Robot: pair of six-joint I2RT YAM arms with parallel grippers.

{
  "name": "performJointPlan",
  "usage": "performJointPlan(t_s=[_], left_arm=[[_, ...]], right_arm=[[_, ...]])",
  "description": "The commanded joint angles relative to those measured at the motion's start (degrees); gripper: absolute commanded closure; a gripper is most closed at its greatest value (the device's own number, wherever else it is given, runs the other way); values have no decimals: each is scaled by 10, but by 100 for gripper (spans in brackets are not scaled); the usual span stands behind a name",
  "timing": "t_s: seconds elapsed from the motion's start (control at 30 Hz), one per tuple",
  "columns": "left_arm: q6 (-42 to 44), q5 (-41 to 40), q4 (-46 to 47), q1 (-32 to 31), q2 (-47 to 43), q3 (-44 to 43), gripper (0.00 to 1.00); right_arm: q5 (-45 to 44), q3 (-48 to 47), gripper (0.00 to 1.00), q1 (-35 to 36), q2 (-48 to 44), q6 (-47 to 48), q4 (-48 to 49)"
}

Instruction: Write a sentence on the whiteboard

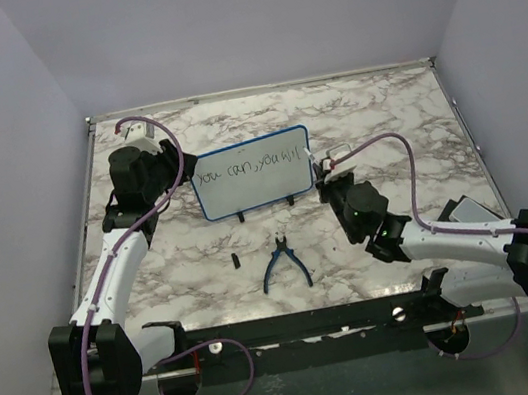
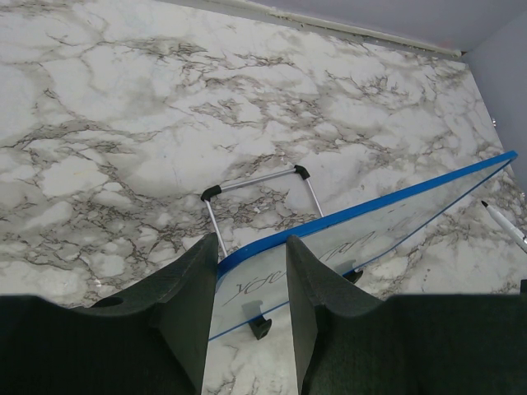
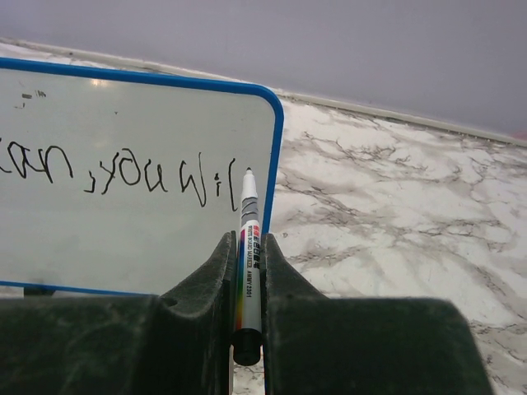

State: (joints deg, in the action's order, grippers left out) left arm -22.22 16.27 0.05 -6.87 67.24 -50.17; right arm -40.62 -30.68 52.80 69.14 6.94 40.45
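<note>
Near edge: We look down on two white-and-black arms bolted side by side at the front of a grey-veined marble-pattern table (image 1: 382, 117).
Foreground: A pair of blue-handled pliers (image 1: 283, 263) lies flat with its handles spread towards us; a small black piece (image 1: 237, 260) sits just to their left, apart from them.
Right gripper: The right gripper (image 3: 248, 239) has its jaws clamped on a slim white marker with a rainbow-striped label (image 3: 248, 206), barrel upright and tip pointing up.
Marker tip: It sits by the board's right edge, just after the last stroke. We cannot tell whether it touches.
Task's thing: The small white whiteboard with a thin blue rounded-corner frame (image 1: 253, 173) stands at mid-table on small black feet, between the two grippers, its face towards us.
Writing: The sentence (image 1: 244, 170) runs in one line of thin black handwriting; we read "you can, you wil".
Left gripper: The left gripper (image 2: 252, 271) is closed on the board's left edge, one dark finger on each side.
Behind the board: A silver wire stand with black corner caps (image 2: 259, 185) rests on the marble.
</note>
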Motion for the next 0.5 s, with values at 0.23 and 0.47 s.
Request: performJointPlan(t_s=[0.23,0.47], left_arm=[[2,18,-3,-2,-11,7,60],[2,18,-3,-2,-11,8,60]], right_arm=[[-6,-11,100,-3,28,36,49],[-3,-18,99,-5,49,46,66]])
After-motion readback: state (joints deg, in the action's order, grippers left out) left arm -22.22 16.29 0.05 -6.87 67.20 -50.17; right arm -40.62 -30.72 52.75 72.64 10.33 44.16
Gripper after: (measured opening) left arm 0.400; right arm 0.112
